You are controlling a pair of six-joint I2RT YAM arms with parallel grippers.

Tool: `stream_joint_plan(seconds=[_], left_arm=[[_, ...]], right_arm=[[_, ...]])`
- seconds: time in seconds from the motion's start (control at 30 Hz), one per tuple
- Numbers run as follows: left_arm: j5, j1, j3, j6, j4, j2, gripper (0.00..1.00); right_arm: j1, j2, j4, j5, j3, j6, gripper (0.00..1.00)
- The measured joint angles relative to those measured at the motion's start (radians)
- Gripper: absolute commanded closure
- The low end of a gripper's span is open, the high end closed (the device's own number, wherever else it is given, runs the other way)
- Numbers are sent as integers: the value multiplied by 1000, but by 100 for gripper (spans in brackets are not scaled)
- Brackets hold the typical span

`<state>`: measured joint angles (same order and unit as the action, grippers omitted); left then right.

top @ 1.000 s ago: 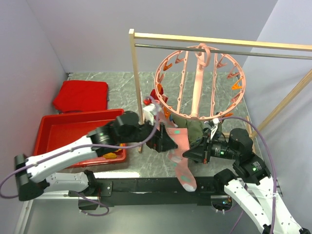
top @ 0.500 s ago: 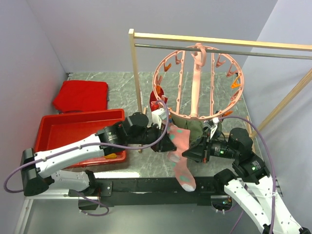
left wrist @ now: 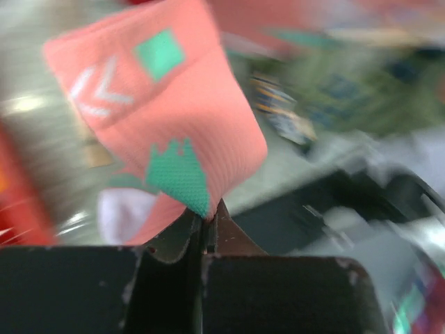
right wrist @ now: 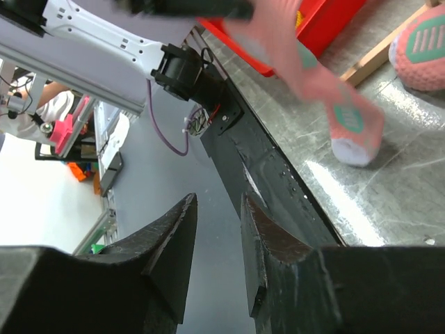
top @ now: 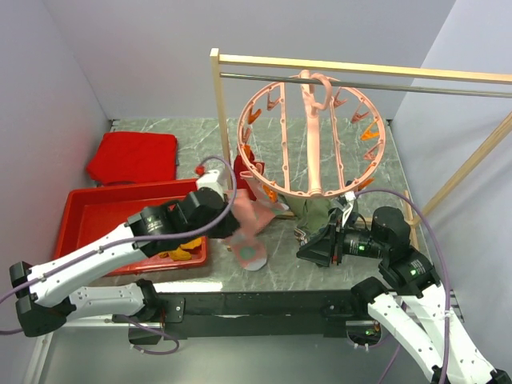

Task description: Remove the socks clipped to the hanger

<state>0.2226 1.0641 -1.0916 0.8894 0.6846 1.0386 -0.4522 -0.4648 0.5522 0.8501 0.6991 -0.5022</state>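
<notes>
From above, my left arm lies low, from its base at the near left across the near rim of the red tray (top: 128, 192), forearm pointing right. My left gripper (top: 230, 226) sits just right of the tray, below the left rim of the hanger (top: 312, 144), clamped on a pink sock (top: 251, 240). The sock is blurred and droops toward the table. Its upper end lies close under the hanger's near-left rim, and I cannot tell whether it is free of a clip. The hanger hangs tilted from the rail (top: 384, 84). An olive sock (top: 318, 210) hangs under its near rim. My right arm rises from the near right and bends left, so my right gripper (top: 309, 251) is just near of the olive sock, apart from it.

In my left wrist view, my left gripper (left wrist: 207, 224) has its jaws pressed together on the sock's lower edge. The pink sock (left wrist: 156, 104), with teal and white marks, stands up from them.

In my right wrist view, my right gripper (right wrist: 217, 205) has a narrow gap between its fingers (right wrist: 170, 250), with nothing in it. It is aimed at the table's near edge. The pink sock (right wrist: 327, 97) is a blur beyond, and more pink cloth shows at the far right.
</notes>
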Motion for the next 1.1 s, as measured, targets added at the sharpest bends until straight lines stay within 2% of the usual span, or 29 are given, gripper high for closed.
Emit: stream_joint_plan(seconds=[0.17, 0.37, 0.6, 0.73, 0.9, 0.97, 1.03, 1.1], left_arm=[[209, -77, -74, 120, 272, 19, 99], [402, -183, -190, 159, 474, -10, 99], [566, -306, -348, 90, 583, 23, 98], [621, -346, -368, 72, 620, 43, 87], [655, -381, -368, 48, 644, 39, 87], [671, -393, -371, 35, 650, 34, 65], [679, -404, -378, 5, 653, 31, 54], [681, -410, -380, -15, 648, 24, 36]], right_arm=[[0, -2, 3, 0, 0, 5, 61], [0, 1, 9, 0, 0, 6, 61], [0, 13, 10, 0, 0, 6, 61], [0, 13, 18, -2, 0, 6, 61], [0, 13, 19, -4, 0, 6, 61], [0, 13, 19, -3, 0, 6, 60], [0, 13, 20, -4, 0, 6, 60], [0, 13, 20, -3, 0, 6, 60]])
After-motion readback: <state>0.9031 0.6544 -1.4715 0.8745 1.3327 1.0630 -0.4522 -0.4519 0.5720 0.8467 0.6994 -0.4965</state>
